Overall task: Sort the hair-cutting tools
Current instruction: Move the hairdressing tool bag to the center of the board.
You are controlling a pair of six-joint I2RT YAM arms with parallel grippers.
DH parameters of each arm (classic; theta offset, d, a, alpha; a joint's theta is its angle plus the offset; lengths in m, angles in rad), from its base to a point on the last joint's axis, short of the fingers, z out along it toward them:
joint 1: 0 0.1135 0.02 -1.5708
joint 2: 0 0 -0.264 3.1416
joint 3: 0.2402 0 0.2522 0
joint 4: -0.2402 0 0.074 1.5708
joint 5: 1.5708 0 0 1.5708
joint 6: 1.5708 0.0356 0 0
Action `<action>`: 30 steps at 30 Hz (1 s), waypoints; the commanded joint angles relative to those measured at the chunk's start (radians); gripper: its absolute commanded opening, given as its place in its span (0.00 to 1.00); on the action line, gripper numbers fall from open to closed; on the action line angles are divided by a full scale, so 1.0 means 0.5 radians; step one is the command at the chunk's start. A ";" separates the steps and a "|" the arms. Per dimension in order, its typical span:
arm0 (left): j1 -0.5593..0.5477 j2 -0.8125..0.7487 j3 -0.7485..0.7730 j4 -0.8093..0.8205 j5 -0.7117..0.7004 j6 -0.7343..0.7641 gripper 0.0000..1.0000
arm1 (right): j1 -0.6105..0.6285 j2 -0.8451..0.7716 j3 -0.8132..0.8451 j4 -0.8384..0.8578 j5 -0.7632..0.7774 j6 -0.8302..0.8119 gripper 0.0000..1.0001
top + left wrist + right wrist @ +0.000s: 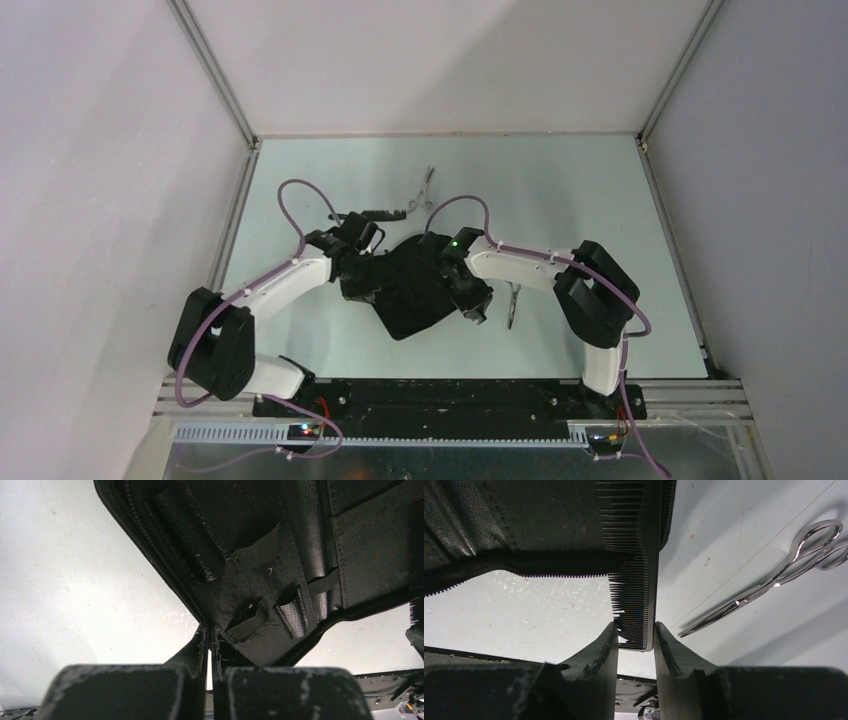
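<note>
Your right claw point(636, 637) is clamped on comb point(636, 590), apparently slotting it into case point(524, 525) just ahead. Left claw point(210, 647) pinches the case edge. Push straight.

The left gripper point(209, 632), jaws pressed together, pinches the zippered edge of the open black fabric case point(260, 565), whose lining shows elastic loops point(248, 622) and stitched pockets. The teeth of a black comb point(416, 545) show at the right edge of the frame, above the pale table point(75, 580).
</note>
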 commanded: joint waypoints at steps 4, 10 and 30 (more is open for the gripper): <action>-0.058 -0.078 0.028 -0.061 0.000 0.130 0.00 | 0.040 0.038 0.132 0.103 0.064 -0.111 0.00; -0.117 -0.058 0.035 -0.052 0.016 0.140 0.00 | 0.050 0.108 0.252 0.109 0.068 -0.147 0.00; -0.191 -0.139 0.080 -0.198 -0.101 0.271 0.00 | 0.062 0.239 0.298 0.379 0.156 -0.609 0.00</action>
